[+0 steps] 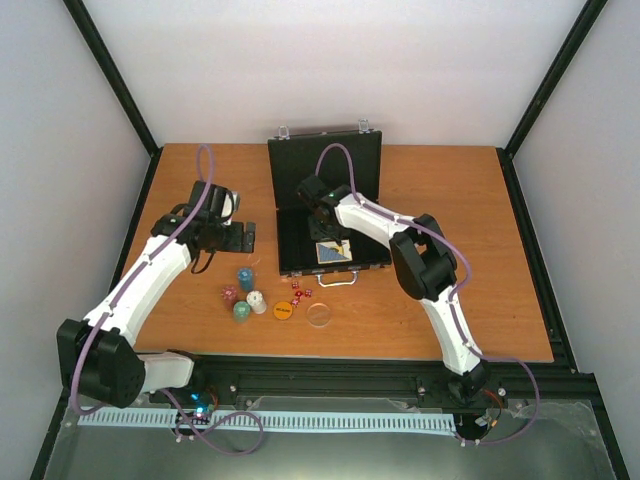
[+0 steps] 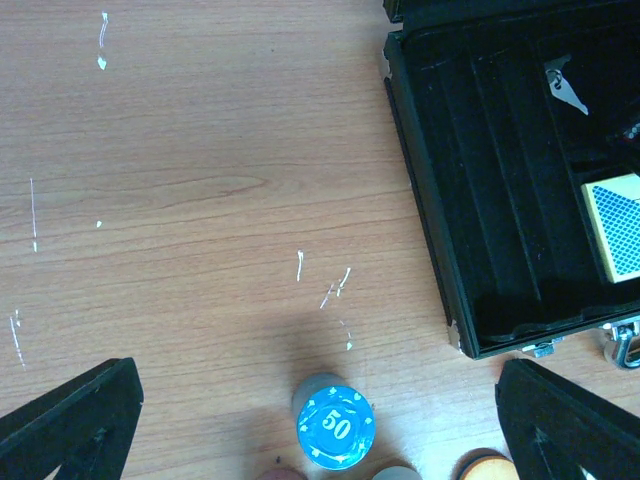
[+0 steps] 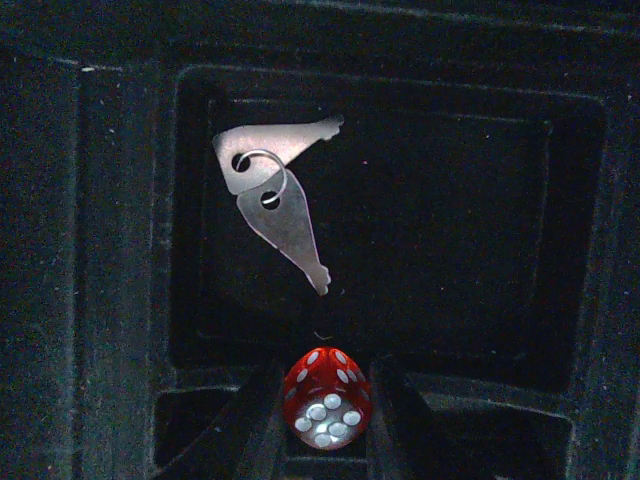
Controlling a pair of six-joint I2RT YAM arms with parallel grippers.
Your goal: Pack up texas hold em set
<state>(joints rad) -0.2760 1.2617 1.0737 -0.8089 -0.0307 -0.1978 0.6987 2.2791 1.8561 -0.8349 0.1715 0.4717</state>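
Observation:
The black briefcase (image 1: 325, 215) lies open at the table's middle back, with the blue-yellow card deck (image 1: 333, 252) in its tray; the deck also shows in the left wrist view (image 2: 620, 228). My right gripper (image 3: 325, 420) is inside the case, shut on a red die (image 3: 326, 398), above a square compartment holding two silver keys (image 3: 275, 200). My left gripper (image 2: 320, 420) is open above the table, over a blue chip stack (image 2: 336, 432). Blue, red, green and white chip stacks (image 1: 244, 295), an orange disc (image 1: 283, 310), a clear disc (image 1: 319, 315) and red dice (image 1: 299, 293) lie in front of the case.
The case lid (image 1: 325, 165) stands upright at the back. The case's silver handle (image 1: 338, 281) faces the loose pieces. Black frame posts (image 1: 110, 75) rise at the table's back corners.

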